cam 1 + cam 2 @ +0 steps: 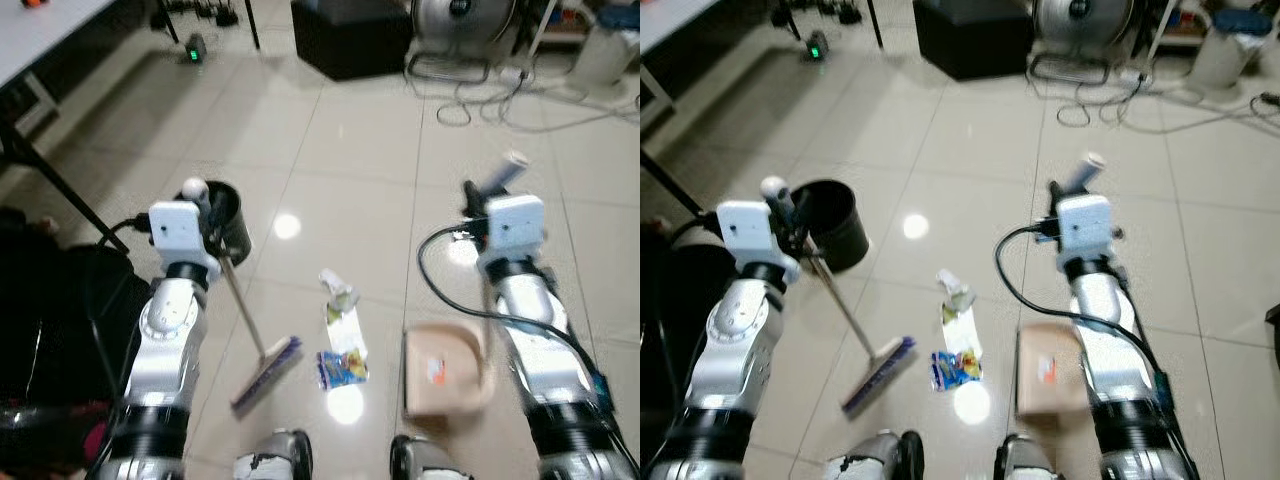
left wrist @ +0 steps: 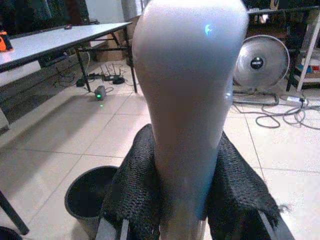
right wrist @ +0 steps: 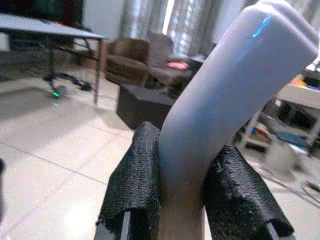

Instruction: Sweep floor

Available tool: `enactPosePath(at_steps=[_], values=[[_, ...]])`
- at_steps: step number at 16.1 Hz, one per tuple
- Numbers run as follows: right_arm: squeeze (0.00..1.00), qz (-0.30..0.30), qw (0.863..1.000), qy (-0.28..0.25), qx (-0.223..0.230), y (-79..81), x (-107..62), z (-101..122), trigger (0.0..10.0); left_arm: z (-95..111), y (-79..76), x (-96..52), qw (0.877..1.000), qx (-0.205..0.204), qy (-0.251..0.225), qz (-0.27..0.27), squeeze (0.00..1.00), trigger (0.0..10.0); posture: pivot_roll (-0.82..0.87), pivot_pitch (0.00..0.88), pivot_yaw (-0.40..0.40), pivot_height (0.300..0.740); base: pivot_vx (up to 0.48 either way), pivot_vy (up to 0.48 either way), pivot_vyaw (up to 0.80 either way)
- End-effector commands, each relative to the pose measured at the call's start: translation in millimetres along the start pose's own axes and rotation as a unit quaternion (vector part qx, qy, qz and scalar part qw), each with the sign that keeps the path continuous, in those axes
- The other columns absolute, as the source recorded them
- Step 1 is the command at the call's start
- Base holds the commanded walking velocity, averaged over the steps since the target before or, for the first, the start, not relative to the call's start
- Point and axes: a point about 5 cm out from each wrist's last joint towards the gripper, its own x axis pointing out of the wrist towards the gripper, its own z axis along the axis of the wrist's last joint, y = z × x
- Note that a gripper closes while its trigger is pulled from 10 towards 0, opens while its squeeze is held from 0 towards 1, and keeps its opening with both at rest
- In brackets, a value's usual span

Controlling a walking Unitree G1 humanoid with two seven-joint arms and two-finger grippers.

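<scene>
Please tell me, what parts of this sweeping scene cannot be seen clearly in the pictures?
- Dustpan: its handle down to the pan is hidden behind the right arm in the eye views.
- Litter: too small and blurred to read the wrappers.
- Broom: bristle contact with the floor is blurred.
- Left hand and right hand: the wrist views cut off each handle below the pads.

left tool (image 1: 205, 205) grips broom (image 1: 262, 368) — wrappers (image 1: 342, 340) beside | dustpan (image 1: 445, 372) right

Glossy beige tile floor (image 1: 350, 160); grey table (image 2: 55, 42); fan (image 2: 262, 62); brown armchair (image 3: 137, 62).
</scene>
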Motion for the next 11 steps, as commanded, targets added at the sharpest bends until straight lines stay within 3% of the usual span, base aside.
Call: enactPosePath(at_steps=[1,4,7,11], values=[[0.00,0.018,0.999,-0.035,0.011,10.5,3.4,6,10.0,5,9.1,1.9,0.999,-0.003,-0.025,0.025,0.00,10.0,0.17,0.278,0.106,0.740,0.000,0.000,0.00],[0.00,0.040,0.998,-0.036,0.026,31.9,3.7,-4,10.0,-3,11.9,6.1,0.999,0.003,-0.021,0.033,0.00,10.0,0.17,0.293,0.110,0.740,0.000,0.000,0.00],[0.00,0.084,0.995,-0.050,0.004,61.2,-4.0,-11,10.0,-14,8.9,10.1,0.999,0.010,-0.015,0.033,0.00,10.0,0.18,0.303,0.111,0.740,0.000,0.000,0.00],[0.00,0.064,0.994,-0.092,-0.010,58.2,-5.1,-5,10.0,-21,-2.7,14.1,1.000,-0.006,-0.015,0.022,0.00,10.0,0.17,0.302,0.120,0.740,0.000,0.000,0.00]])
